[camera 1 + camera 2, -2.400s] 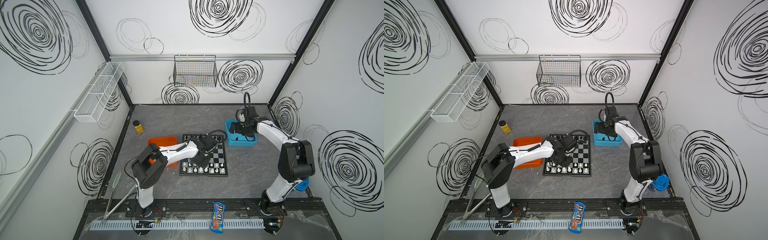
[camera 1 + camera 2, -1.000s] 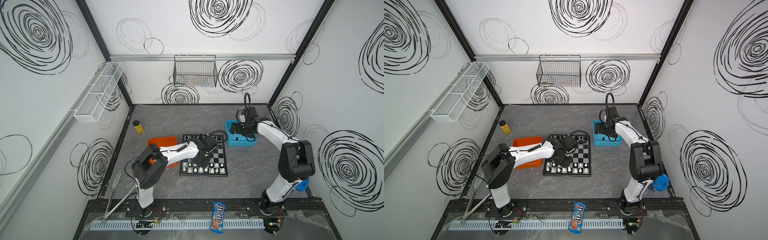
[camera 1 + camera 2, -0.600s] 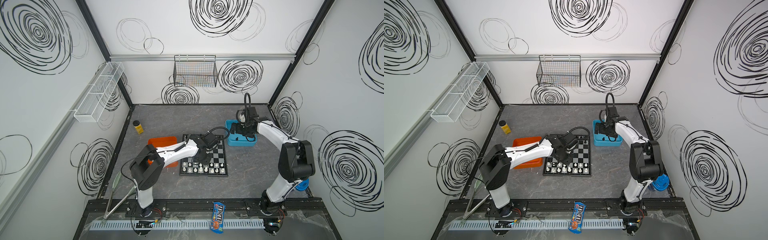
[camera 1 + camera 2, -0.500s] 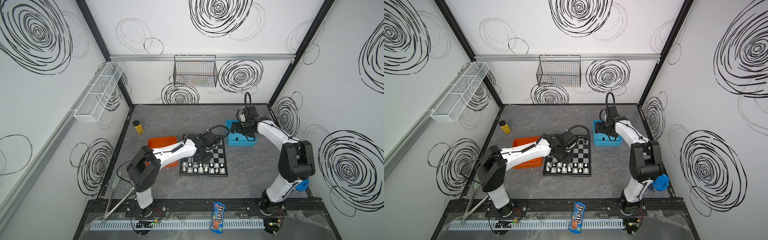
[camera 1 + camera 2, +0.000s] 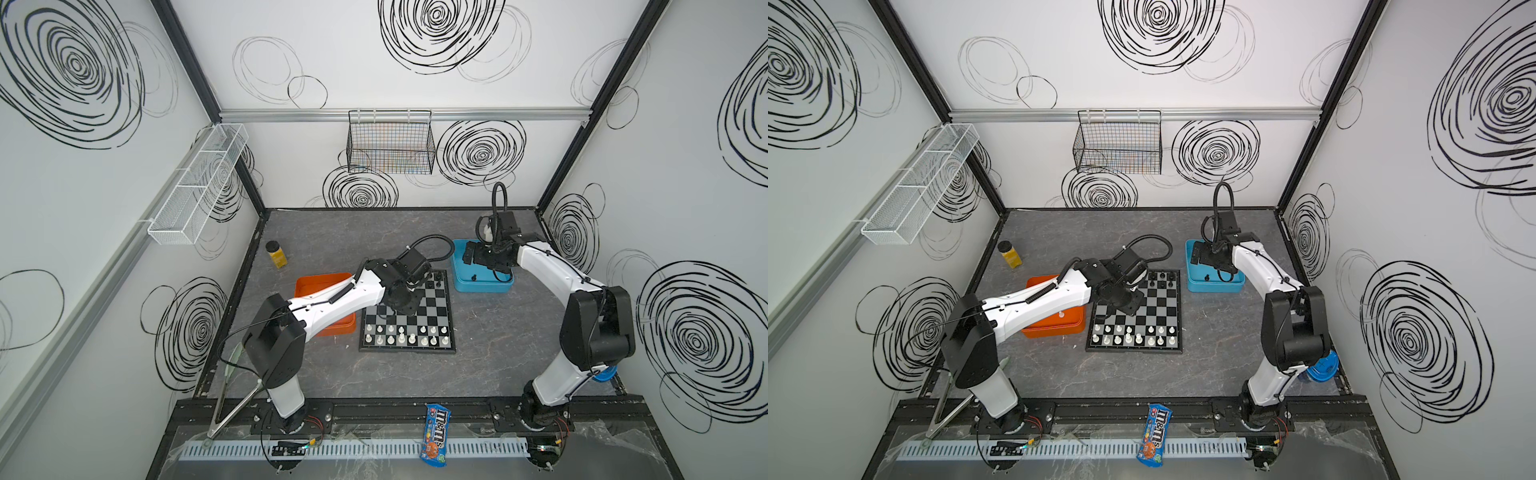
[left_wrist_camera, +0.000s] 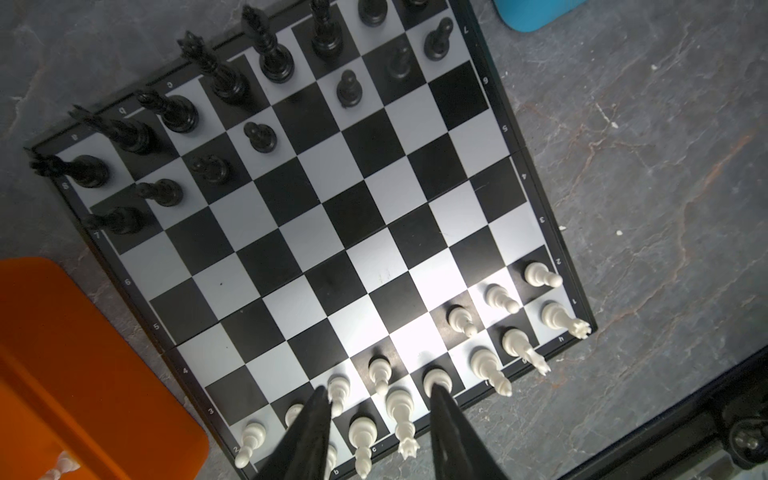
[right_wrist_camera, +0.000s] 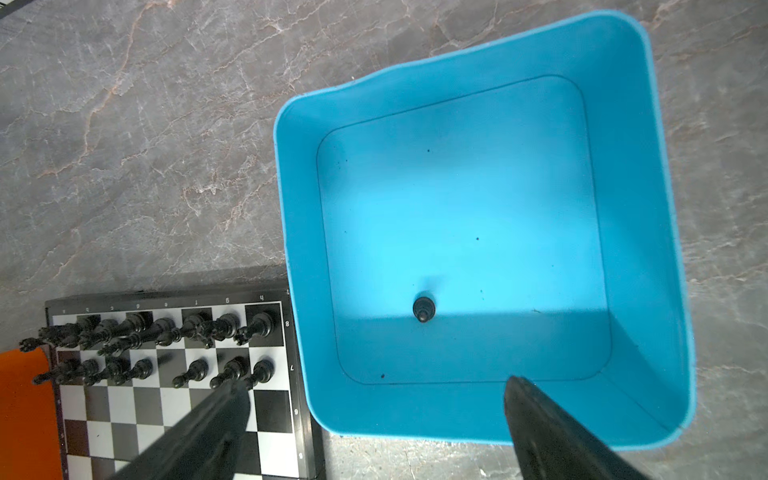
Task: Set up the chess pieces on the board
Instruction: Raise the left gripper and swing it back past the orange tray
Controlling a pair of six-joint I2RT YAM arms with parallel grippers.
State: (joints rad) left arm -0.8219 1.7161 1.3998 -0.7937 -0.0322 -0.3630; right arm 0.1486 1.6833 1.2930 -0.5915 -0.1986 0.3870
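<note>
On the board [image 6: 353, 216], white chess pieces [image 6: 461, 320] in two rows at one end, black ones [image 6: 224, 83] at the other, a black pawn [image 7: 424, 308] alone in the blue tray [image 7: 644, 208]; left gripper [image 6: 378, 386] apart and empty above the board; right gripper [image 7: 374, 380] wide apart above that tray; orange tray [image 6: 62, 353] beside the board on the counter [image 7: 145, 124]

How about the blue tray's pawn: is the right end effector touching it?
Apart. Right wrist view: bare blue tray floor separates black pawn from open right end effector.
</note>
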